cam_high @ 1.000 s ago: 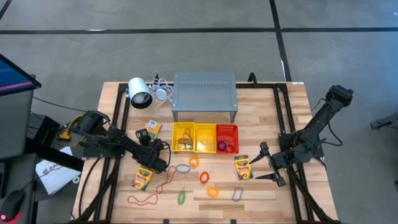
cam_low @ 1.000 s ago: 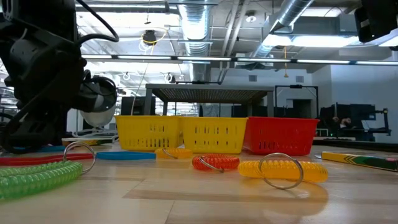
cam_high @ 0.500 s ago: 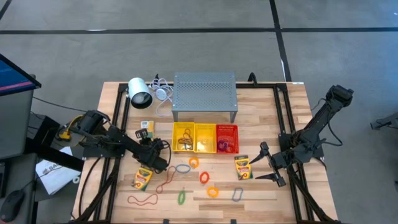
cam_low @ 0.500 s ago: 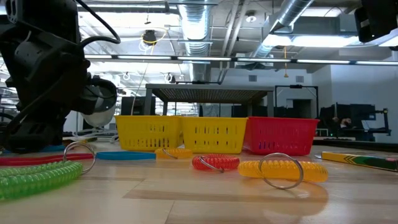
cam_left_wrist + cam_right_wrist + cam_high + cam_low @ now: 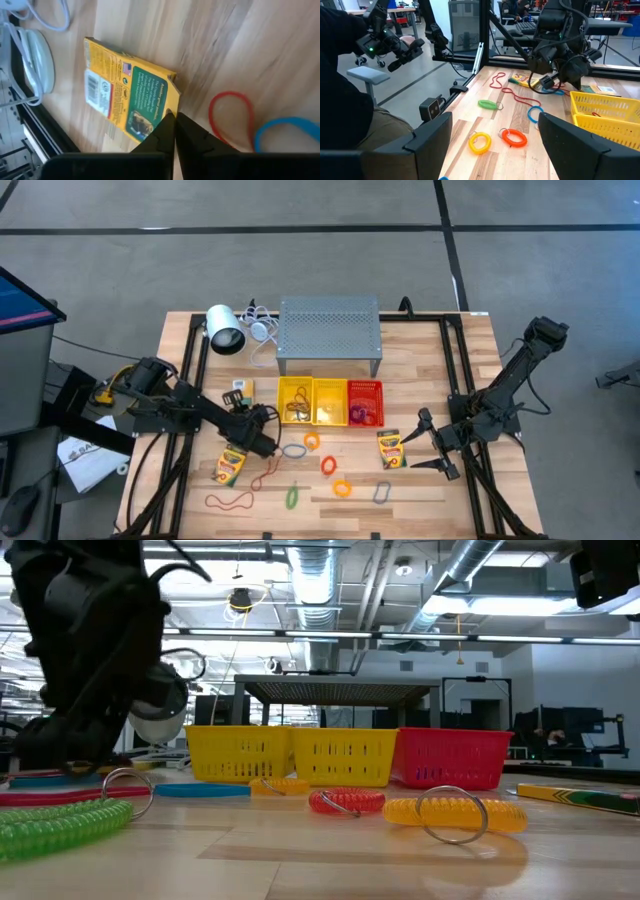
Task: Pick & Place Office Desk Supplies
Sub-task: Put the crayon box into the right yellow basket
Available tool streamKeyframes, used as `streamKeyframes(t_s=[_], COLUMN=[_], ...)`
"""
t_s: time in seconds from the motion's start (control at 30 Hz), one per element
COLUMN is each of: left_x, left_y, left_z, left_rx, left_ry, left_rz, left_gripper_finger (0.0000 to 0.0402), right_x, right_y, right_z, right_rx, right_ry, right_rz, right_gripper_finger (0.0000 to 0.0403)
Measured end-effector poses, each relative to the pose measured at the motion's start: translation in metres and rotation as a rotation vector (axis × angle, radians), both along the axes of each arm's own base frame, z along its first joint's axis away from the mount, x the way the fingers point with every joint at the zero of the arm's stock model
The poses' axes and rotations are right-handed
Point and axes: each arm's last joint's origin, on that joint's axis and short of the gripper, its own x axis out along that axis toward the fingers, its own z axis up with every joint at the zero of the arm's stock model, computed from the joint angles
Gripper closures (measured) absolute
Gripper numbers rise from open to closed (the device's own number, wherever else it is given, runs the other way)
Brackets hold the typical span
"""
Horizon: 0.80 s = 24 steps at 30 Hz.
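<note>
My left gripper [image 5: 171, 116] is shut at the table's left middle [image 5: 248, 418]. At its fingertips is the corner of a yellow-and-green crayon box [image 5: 131, 95], which lies flat, barcode side up [image 5: 240, 387]. A red rubber band [image 5: 230, 116] and a blue ring [image 5: 286, 131] lie beside it. A second crayon box [image 5: 228, 466] lies nearer the front. My right gripper [image 5: 495, 150] waits open at the right [image 5: 431, 445], next to a third crayon box [image 5: 390, 448]. My left gripper's shut fingertips [image 5: 169, 122] stand at the crayon box's corner [image 5: 172, 87], slanting down. I cannot tell whether they touch it.
Two yellow bins [image 5: 314, 401] and a red bin [image 5: 365, 402] stand mid-table, before the grey perforated stand [image 5: 329, 335] and the white lamp [image 5: 225, 330]. Orange [image 5: 328, 464], yellow [image 5: 342, 488], green [image 5: 292, 496] and grey [image 5: 381, 493] rings and red bands [image 5: 230, 501] lie along the front.
My left gripper has risen a little and shifted slightly toward the table's right edge. My right arm has kept still.
</note>
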Motion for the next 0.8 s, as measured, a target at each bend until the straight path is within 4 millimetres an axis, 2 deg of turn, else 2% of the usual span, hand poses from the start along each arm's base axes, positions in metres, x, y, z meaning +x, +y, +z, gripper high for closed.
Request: streamKeyframes(t_s=[0.23, 0.47, 0.6, 0.8], left_x=[0.011, 0.02, 0.017, 0.003], left_y=[-0.005, -0.008, -0.007, -0.001], left_z=[0.023, 0.056, 0.081, 0.125], left_rx=[0.018, 0.03, 0.007, -0.055], left_ry=[0.031, 0.044, -0.012, -0.159], left_rz=[-0.001, -0.003, 0.0, 0.008], left_gripper_finger=[0.0401, 0.0401, 0.0401, 0.0401], right_x=[0.0, 0.0, 0.001, 0.001], right_y=[0.0, 0.0, -0.001, -0.001], right_z=[0.001, 0.002, 0.003, 0.004], right_rx=[0.011, 0.018, 0.025, 0.033], right_ry=[-0.009, -0.015, -0.025, -0.031], right_rz=[0.0, -0.001, -0.026, -0.029], right_gripper_finger=[0.0112, 0.0112, 0.0112, 0.0112])
